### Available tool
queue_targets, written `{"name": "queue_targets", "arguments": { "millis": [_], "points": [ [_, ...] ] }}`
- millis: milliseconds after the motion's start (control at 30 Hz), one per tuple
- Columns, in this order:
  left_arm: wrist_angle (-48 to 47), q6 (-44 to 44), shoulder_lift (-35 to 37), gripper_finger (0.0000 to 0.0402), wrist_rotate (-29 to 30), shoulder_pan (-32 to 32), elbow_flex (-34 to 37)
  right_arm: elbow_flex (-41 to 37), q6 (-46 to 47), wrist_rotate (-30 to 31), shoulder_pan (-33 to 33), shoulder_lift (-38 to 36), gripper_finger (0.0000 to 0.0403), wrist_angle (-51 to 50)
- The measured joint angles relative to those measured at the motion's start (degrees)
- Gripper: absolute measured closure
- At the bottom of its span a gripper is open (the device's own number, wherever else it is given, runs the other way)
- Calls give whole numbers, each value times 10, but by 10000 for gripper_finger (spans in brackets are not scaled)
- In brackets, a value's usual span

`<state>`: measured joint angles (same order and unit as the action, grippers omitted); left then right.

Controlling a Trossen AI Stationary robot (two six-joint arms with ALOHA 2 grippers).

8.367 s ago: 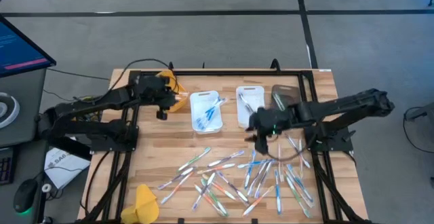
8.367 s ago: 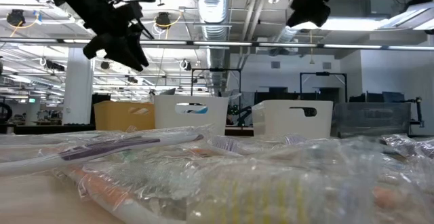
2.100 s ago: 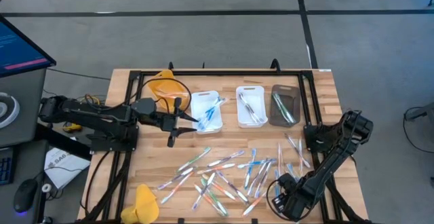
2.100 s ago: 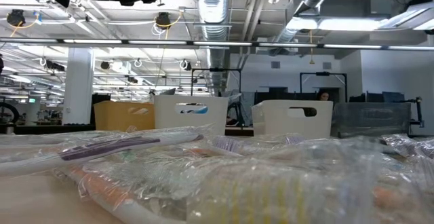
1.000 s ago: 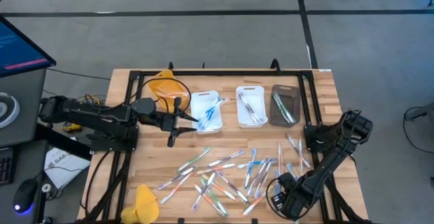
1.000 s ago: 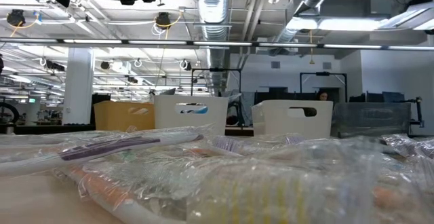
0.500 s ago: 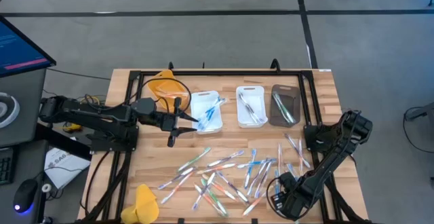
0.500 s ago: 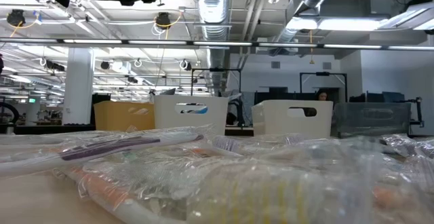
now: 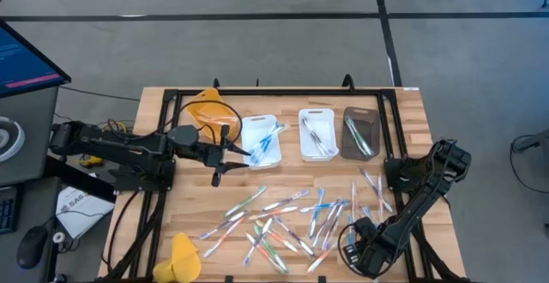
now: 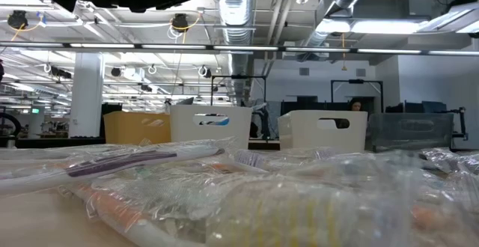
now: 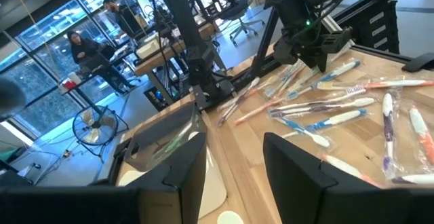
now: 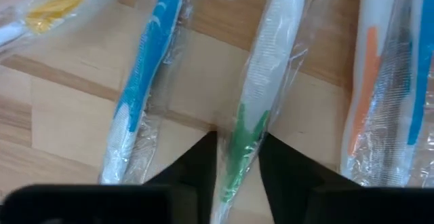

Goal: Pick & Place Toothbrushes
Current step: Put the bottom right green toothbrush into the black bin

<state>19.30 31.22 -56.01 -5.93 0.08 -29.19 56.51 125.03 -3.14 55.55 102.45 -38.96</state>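
Several wrapped toothbrushes [image 9: 292, 219] lie scattered on the near half of the wooden table. My right gripper [image 9: 352, 247] points down at the pile's near right end. It is closing on a green-and-white toothbrush [image 12: 261, 75], which lies between a blue one [image 12: 146, 68] and an orange one [image 12: 369, 95]. My left gripper [image 11: 234, 173] hovers open and empty over the table's left part, beside the white tray [image 9: 260, 140] that holds blue brushes. My right gripper is about to pinch the green part of the toothbrush's handle [image 12: 239, 146] between its two fingers, through the clear wrapper. The fingers come from above, point down and lie across the brush. The brush lies flat on the table.
A yellow tray [image 9: 208, 111], a second white tray [image 9: 316, 134] and a dark tray [image 9: 361, 134] stand in a row along the far side. A yellow object [image 9: 183, 255] lies at the near left. Black frame rails run along both sides of the table.
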Motion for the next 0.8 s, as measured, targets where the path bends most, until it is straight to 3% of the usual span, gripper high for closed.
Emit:
{"name": "queue_targets", "arguments": {
  "millis": [233, 800],
  "points": [
    [1, 0, 0, 260, 0, 0, 0, 0, 0, 1, 0, -1, 389, 2],
    [2, 0, 0, 260, 0, 0, 0, 17, -3, 4, -2, 1, 401, -2]
  ]
}}
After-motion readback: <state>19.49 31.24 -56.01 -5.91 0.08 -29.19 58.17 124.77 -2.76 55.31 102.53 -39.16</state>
